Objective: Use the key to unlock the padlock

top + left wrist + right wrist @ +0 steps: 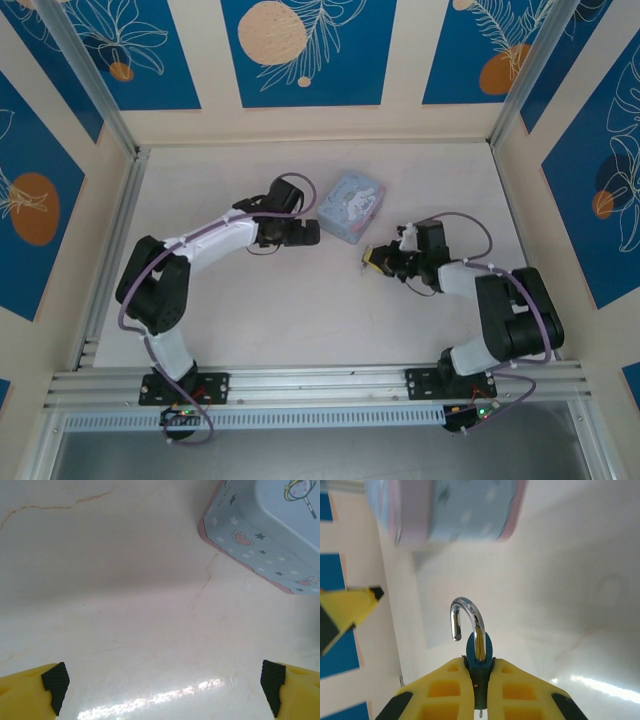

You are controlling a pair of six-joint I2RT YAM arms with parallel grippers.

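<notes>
2 grippers in view. We see the right gripper clamped tight on the padlock. Its blue body is pinched between the yellow fingers, and the shackle sticks out front with 1 end free of the body. It sits right of the pale blue tin. The left gripper is spread wide over bare tabletop, just beside the tin's corner.

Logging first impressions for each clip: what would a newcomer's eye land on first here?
In the right wrist view, the right gripper is shut on the padlock, whose shackle hooks upward with one end free. Toward the far middle of the table, the pale blue tin lies just beside the open left gripper.
</notes>
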